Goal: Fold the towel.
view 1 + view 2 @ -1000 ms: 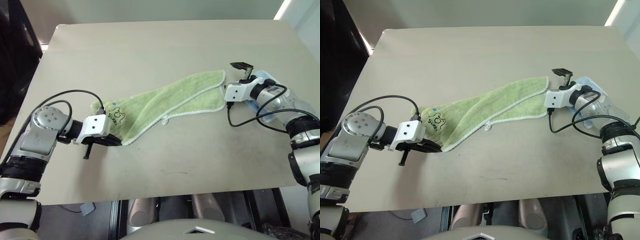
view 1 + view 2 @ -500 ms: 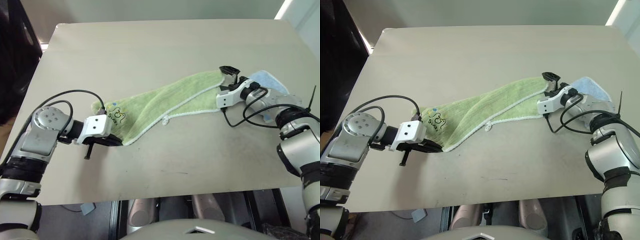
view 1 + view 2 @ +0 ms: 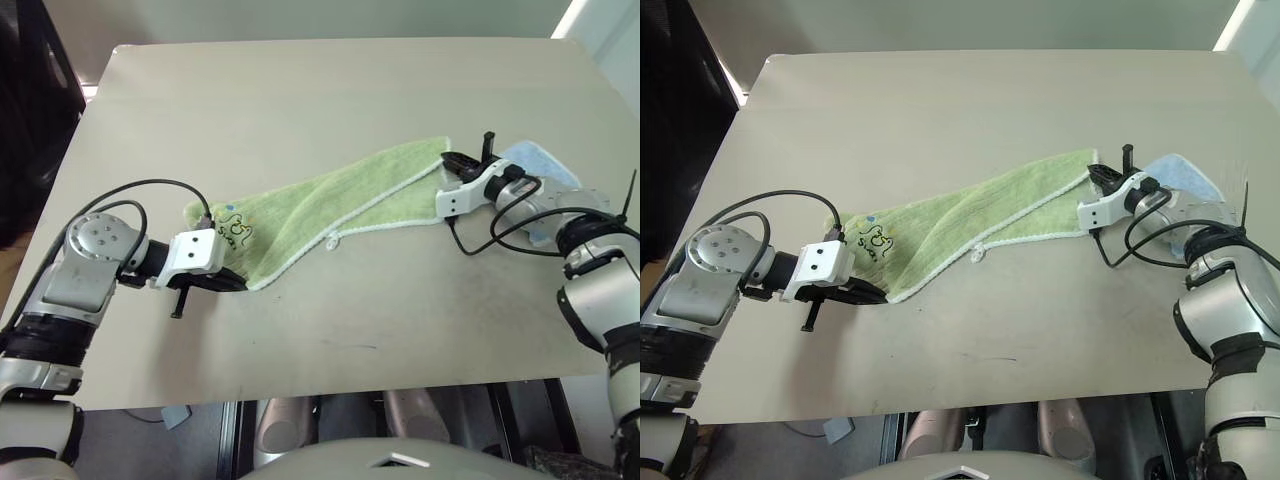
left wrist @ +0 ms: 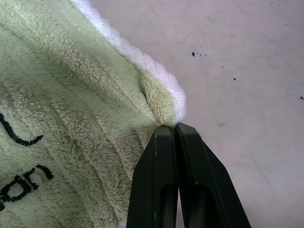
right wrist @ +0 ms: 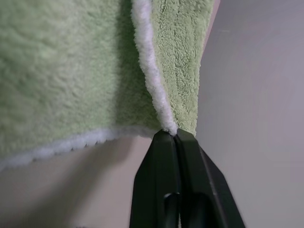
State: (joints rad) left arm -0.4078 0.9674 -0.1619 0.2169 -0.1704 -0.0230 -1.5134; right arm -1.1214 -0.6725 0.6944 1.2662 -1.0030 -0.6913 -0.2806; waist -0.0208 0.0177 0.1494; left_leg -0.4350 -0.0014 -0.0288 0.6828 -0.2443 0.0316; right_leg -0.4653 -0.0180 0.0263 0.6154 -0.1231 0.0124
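The light green towel [image 3: 330, 205] with white edging lies stretched across the table from lower left to upper right, rumpled along its length, its dark printed drawing [image 3: 233, 228] near the left end. My left gripper [image 3: 232, 283] is shut on the towel's near left corner [image 4: 164, 109]. At the far right corner [image 5: 173, 124], my right gripper [image 3: 452, 162] is shut on the white-edged cloth. A small loop tag [image 3: 331, 241] sticks out from the front edge.
A smaller light blue cloth [image 3: 540, 166] lies on the beige table [image 3: 300, 100] under my right forearm, near the table's right edge. The dark gap beyond the table's left edge [image 3: 30, 100] is off-surface.
My right gripper has shifted slightly onto the towel's right corner and shut on it. The left gripper and its towel corner kept still.
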